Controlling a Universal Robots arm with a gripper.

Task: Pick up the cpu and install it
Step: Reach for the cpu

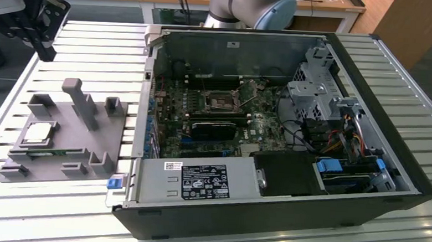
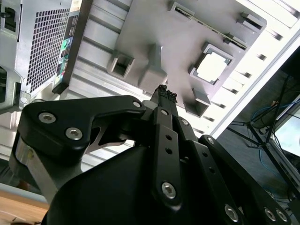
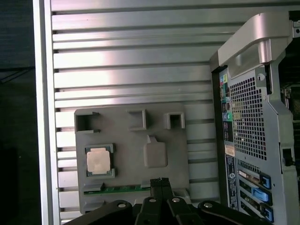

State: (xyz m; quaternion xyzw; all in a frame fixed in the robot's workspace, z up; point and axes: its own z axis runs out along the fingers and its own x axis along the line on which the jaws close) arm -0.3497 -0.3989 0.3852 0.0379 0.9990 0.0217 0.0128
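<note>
Slatted aluminium table (image 1: 101, 48), wooden benches behind it. Noted from beside the bench:

- The cpu (image 1: 39, 133) lies flat, shiny top up, in a square recess of a grey fixture tray (image 1: 57, 118) on the exterior view's left part of the table. Nothing touches it. Both wrist views show it seated in its frame (image 3: 99, 161) (image 2: 209, 67).
- Just beside the chip, along one edge of the same tray, a narrow green memory stick (image 3: 122, 188) sits in a slot. A tall grey post (image 1: 80, 103) rises from the tray's middle, with small open-topped pockets around it.
- The gripper (image 1: 48, 52) hangs in the air above the far corner of the table, well apart from the tray and the chip. In both wrist views its two black fingers (image 3: 161, 183) are pressed together with nothing between them; the ribbed tips (image 2: 165, 95) meet.
- On the exterior view's right lies an open computer case (image 1: 413, 164) on its side, motherboard (image 1: 201, 126) exposed. The square socket (image 1: 223, 102) near the board's middle has its metal frame lifted.
- The arm's pale blue joint (image 1: 270, 10) shows beyond the case.
</note>
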